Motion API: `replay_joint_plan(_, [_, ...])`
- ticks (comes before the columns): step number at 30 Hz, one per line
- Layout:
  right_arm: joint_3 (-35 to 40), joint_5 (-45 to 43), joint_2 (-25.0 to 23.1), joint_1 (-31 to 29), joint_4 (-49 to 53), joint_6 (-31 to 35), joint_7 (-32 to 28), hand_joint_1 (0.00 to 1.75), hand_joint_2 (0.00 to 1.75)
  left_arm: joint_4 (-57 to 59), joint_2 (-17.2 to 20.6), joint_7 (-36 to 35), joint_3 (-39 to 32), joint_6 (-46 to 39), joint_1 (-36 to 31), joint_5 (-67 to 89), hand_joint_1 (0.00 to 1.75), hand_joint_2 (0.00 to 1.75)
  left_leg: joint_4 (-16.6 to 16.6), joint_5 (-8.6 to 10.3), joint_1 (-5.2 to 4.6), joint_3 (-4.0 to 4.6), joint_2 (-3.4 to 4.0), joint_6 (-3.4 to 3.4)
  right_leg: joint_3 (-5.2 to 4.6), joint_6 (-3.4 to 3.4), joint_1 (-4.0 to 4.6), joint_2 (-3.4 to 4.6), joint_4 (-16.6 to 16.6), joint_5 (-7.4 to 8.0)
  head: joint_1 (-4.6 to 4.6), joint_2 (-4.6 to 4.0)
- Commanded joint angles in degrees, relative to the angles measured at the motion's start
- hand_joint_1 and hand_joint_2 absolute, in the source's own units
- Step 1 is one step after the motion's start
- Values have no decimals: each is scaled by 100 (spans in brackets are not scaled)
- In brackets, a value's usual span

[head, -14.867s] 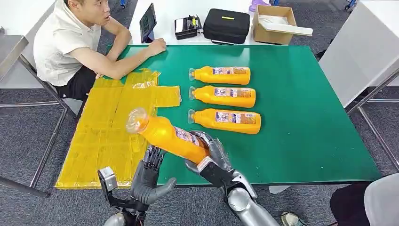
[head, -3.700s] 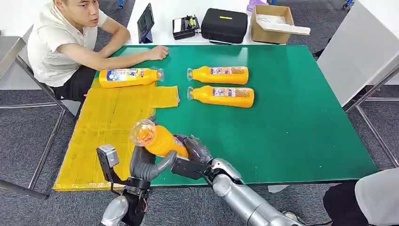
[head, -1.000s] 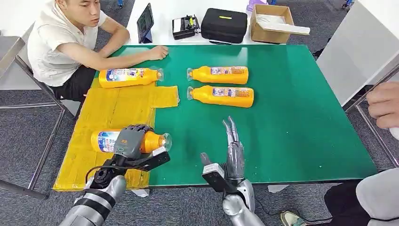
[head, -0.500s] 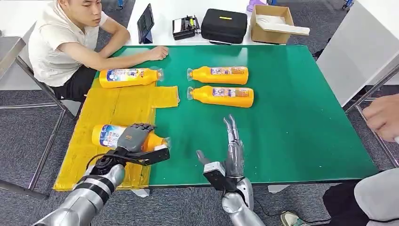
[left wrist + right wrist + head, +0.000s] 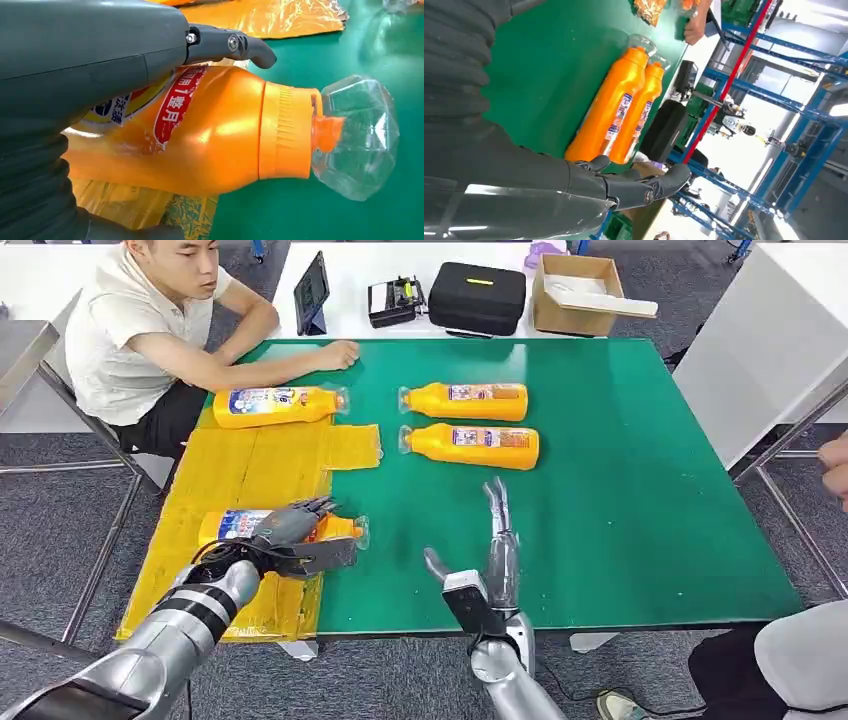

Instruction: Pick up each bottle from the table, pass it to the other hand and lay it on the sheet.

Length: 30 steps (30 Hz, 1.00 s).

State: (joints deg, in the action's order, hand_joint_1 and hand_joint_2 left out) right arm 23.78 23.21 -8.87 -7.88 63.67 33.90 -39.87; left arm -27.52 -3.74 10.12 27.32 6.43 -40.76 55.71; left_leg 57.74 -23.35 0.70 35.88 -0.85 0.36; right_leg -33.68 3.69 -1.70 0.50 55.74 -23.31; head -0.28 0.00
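Green matting covers the counter (image 5: 620, 500) seen from the head view, with a yellow sheet (image 5: 240, 480) spread over its left part and a seated person (image 5: 140, 330) leaning on the far left corner. One orange bottle (image 5: 275, 407) lies at the sheet's far end, and two more bottles (image 5: 468, 400) (image 5: 470, 444) lie side by side on the green surface. The left hand (image 5: 290, 540) rests over a fourth bottle (image 5: 235, 526) lying on the sheet's near part, its clear cap reaching onto the green. The right hand (image 5: 490, 560) stands upright, fingers straight and holding nothing. From the left wrist, the hand (image 5: 90, 75) rests over that bottle (image 5: 215, 135) with the thumb over its label. From the right wrist, the flat hand (image 5: 574, 185) points toward the pair of bottles (image 5: 616, 107).
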Motion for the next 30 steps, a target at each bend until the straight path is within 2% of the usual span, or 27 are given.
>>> replay_joint_plan(1, [183, -29, 130, -246, -352, 76, -13, 0, 175, 575, 130, -5, 273, 121, 71, -11, 0, 175, -9, -10, 3, -30, 33, 3, 25, -28, 9, 18, -13, 0, 0, 0])
replay_joint_plan(7, [230, -26, 161, -274, -392, 87, -13, 0, 175, 538, 120, 95, 305, 173, 63, -48, 0, 175, -8, -4, -1, -22, 19, 2, 19, -13, 1, 12, -8, 1, 0, 0])
replay_joint_plan(8, [254, 58, 180, -316, -504, 170, -13, 0, 175, 505, 117, 95, 270, 137, 79, -140, 0, 175, -10, -11, 4, -37, 34, 2, 32, -33, 11, 17, -15, -1, 0, 0])
replay_joint_plan(12, [289, 450, 284, -434, -664, 610, -13, 0, 175, 218, 142, 485, 299, 81, 202, -469, 0, 175, -8, -4, 0, -25, 20, 2, 20, -14, 3, 13, -10, 3, 0, 0])
replay_joint_plan(17, [-281, 1059, 278, -373, -393, 610, -13, 0, 175, -1007, 100, 895, 135, -715, 775, -1155, 0, 175, -11, -4, -4, -29, 14, 6, 28, -17, 0, 3, -13, -2, 0, 0])
replay_joint_plan(19, [-611, 1450, 192, -294, -221, 610, -13, 0, 175, -1964, 50, 1129, 133, -1683, 1223, -1269, 0, 175, -8, -11, 1, -34, 19, 7, 36, -30, 7, -2, -16, -7, 0, 0])
replay_joint_plan(21, [-734, 1581, 144, -260, -160, 610, -13, 0, 175, -2498, 48, 1000, 217, -1809, 1456, -1315, 0, 175, 0, -10, -1, -16, 4, 7, 21, -18, 2, -12, -6, -10, 0, 0])
replay_joint_plan(22, [-960, 1840, 47, -229, -99, 610, -13, 0, 175, -2836, -2, 1294, 151, -2220, 1662, -1459, 0, 175, 4, -9, -2, -8, 5, 5, 11, -16, 0, -8, -2, -9, 0, 0])
replay_joint_plan(24, [-1169, 2282, -2, -351, -377, 610, 290, 0, 175, -3374, 32, 1412, 300, -2272, 1947, -1572, 0, 175, 2, -6, -3, 9, 5, 4, -10, -12, -2, -7, -2, -6, 0, 0])
replay_joint_plan(25, [-876, 2571, 235, -611, -837, 582, 943, 0, 175, -3709, 96, 1417, 403, -2383, 2077, -1613, 0, 175, 3, -9, -4, 6, 3, 4, -5, -17, -1, -11, -1, -11, 0, 0])
replay_joint_plan(26, [-803, 2690, 385, -792, -1134, 571, 1330, 0, 175, -3917, 114, 1448, 453, -2458, 2142, -1659, 0, 175, 2, -9, -4, 6, 11, 4, -10, -16, -1, -2, -4, -7, 0, 0])
replay_joint_plan(30, [-785, 3251, 763, -1540, -2235, 417, 2147, 0, 175, -4524, -5, 1493, 534, -2855, 2380, -1733, 0, 175, 6, -5, -2, 23, 10, 6, -24, -10, 2, -2, -5, 0, 0, 0])
